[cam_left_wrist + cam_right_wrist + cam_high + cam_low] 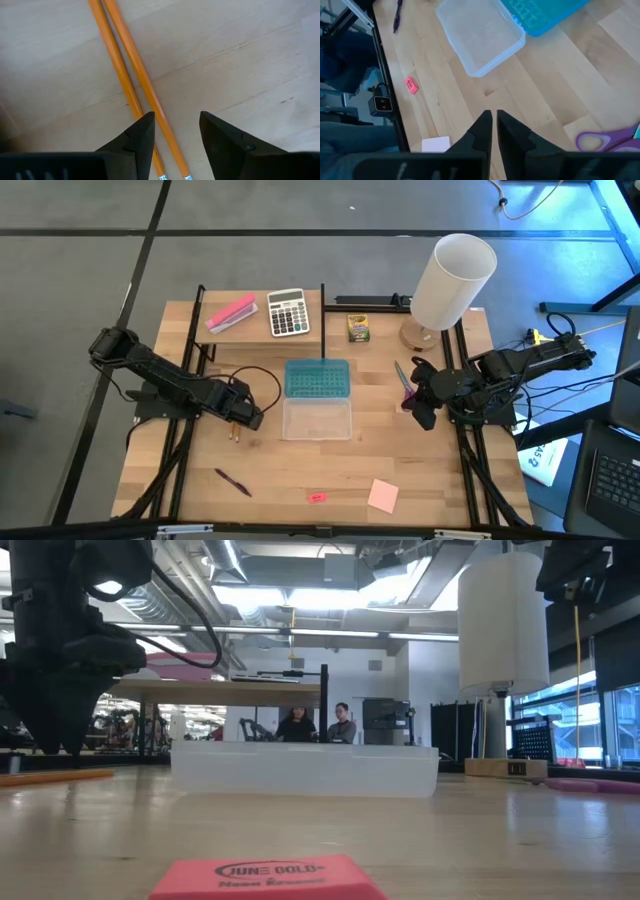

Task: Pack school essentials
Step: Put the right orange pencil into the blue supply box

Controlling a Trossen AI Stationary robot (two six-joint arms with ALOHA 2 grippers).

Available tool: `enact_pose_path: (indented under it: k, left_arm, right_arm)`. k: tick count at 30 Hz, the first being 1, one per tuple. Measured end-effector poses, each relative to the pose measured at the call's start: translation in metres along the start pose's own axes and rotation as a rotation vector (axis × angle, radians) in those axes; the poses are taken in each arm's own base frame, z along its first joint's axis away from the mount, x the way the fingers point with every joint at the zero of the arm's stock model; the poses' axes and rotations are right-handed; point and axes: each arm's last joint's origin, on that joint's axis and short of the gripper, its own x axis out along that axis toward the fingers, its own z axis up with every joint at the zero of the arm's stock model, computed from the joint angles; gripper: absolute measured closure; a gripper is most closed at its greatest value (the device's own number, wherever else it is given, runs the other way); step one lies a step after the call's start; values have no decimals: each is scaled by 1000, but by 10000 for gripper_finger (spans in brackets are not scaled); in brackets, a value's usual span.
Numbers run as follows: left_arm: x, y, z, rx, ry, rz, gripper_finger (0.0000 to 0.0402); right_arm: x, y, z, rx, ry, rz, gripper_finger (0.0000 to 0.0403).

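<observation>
Now, w/ left gripper (176, 131) spread open over the two thin orange wooden pencils (131, 85) at 9 o'clock of the clear plastic box (317, 419), lower straight & pinch both together; right gripper (494, 125) nearly clenched, empty.

Two orange pencils (125, 75) lie side by side, flat on the desk (300, 470). Purple-handled scissors (403, 383), crayon box (358, 328), dark pen (233, 481), pink eraser (317, 497) and sticky-note pad (383, 496) lie scattered around them.
</observation>
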Motion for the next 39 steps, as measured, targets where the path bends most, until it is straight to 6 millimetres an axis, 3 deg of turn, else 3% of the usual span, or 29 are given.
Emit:
enact_pose_path:
  k: [23, 39]
  left_arm:
    - [0, 0, -4, -43, -16, -2, 253]
    - [15, -6, -6, -42, -8, 55, 253]
  right_arm:
    - [0, 0, 0, -8, 0, 0, 373]
    - [0, 0, 0, -8, 0, 0, 373]
